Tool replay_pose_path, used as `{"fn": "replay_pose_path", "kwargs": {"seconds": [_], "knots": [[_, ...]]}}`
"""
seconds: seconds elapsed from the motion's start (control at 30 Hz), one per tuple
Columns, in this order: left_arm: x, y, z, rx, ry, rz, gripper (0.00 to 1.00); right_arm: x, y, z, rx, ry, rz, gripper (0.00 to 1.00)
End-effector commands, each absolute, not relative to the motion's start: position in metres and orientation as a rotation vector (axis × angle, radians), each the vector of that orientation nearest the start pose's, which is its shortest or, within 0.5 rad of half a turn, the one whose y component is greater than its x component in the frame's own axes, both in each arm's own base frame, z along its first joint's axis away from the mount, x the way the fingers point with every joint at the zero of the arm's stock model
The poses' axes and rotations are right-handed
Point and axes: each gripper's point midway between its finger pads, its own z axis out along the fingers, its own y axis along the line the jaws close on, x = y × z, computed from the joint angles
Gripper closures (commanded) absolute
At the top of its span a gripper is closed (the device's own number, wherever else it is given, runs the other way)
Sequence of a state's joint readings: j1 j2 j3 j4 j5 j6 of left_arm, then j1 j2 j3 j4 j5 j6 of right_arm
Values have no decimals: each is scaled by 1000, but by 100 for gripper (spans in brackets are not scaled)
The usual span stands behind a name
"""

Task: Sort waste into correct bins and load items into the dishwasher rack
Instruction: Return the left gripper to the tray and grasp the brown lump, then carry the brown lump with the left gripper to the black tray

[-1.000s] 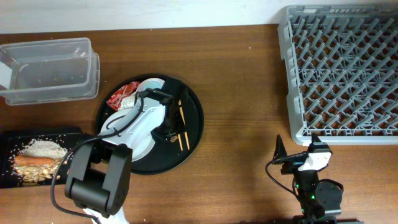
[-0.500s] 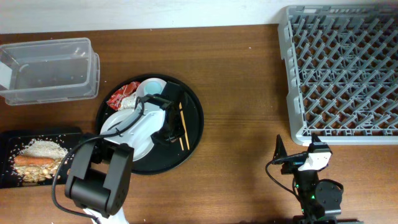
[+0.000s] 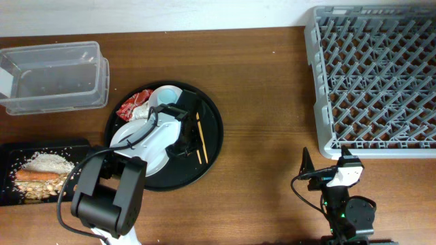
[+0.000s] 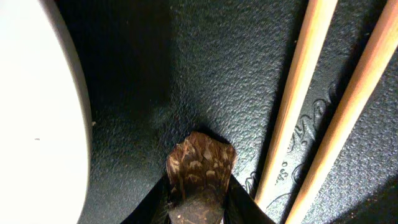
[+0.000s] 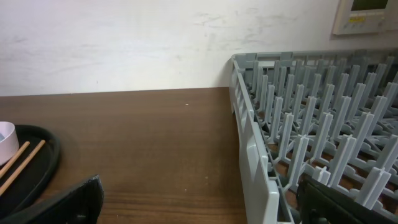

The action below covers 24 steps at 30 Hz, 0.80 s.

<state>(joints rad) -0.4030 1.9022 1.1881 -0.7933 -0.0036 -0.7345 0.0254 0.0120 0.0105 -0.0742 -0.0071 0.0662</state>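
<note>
In the left wrist view my left gripper (image 4: 200, 208) is shut on the small brown bit (image 4: 200, 163), a dark finger on each side of it. It sits on the black tray (image 4: 186, 62). The wooden chopsticks (image 4: 298, 93) lie just right of it and the white plate's rim (image 4: 37, 112) is at left. From overhead, the left gripper (image 3: 185, 146) reaches over the plate (image 3: 129, 139), beside the chopsticks (image 3: 199, 139). A red wrapper (image 3: 133, 107) and a small white bowl (image 3: 165, 96) sit at the tray's far side. My right gripper (image 3: 327, 171) stands open below the grey rack (image 3: 375, 75).
A clear tub (image 3: 54, 76) stands at the far left. The black bin (image 3: 10, 187) below it holds rice scraps (image 3: 48, 163) and a carrot (image 3: 37, 175). In the right wrist view the rack's wall (image 5: 252, 155) is close on the right, with the tray's edge (image 5: 46, 158) at left.
The left gripper lowered slightly over the tray and its jaws closed in on the small brown bit. The right arm has not moved.
</note>
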Motion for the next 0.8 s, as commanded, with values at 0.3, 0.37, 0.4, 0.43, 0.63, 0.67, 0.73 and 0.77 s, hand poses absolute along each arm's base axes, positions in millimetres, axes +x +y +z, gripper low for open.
{"fn": "replay_pose_path", "kwargs": {"seconds": [0.3, 0.37, 0.4, 0.43, 0.63, 0.67, 0.73, 0.77], "knots": [[361, -102, 125, -574, 2777, -134, 76, 246, 5, 155, 34, 1651, 59, 2], [366, -70, 143, -683, 2706, -135, 76, 246, 5, 155, 34, 1651, 59, 2], [369, -44, 151, -769, 2660, -128, 76, 246, 5, 155, 34, 1651, 59, 2], [370, -28, 155, -825, 2631, -116, 76, 246, 5, 155, 34, 1651, 59, 2], [360, 88, 155, -1219, 2459, -18, 76, 246, 5, 155, 34, 1651, 59, 2], [354, 115, 154, -1310, 2412, 2, 75, 246, 5, 155, 34, 1651, 59, 2], [342, 148, 151, -1432, 2354, 30, 76, 246, 5, 155, 34, 1651, 59, 2], [337, 159, 149, -1470, 2338, 45, 76, 246, 5, 155, 34, 1651, 59, 2]]}}
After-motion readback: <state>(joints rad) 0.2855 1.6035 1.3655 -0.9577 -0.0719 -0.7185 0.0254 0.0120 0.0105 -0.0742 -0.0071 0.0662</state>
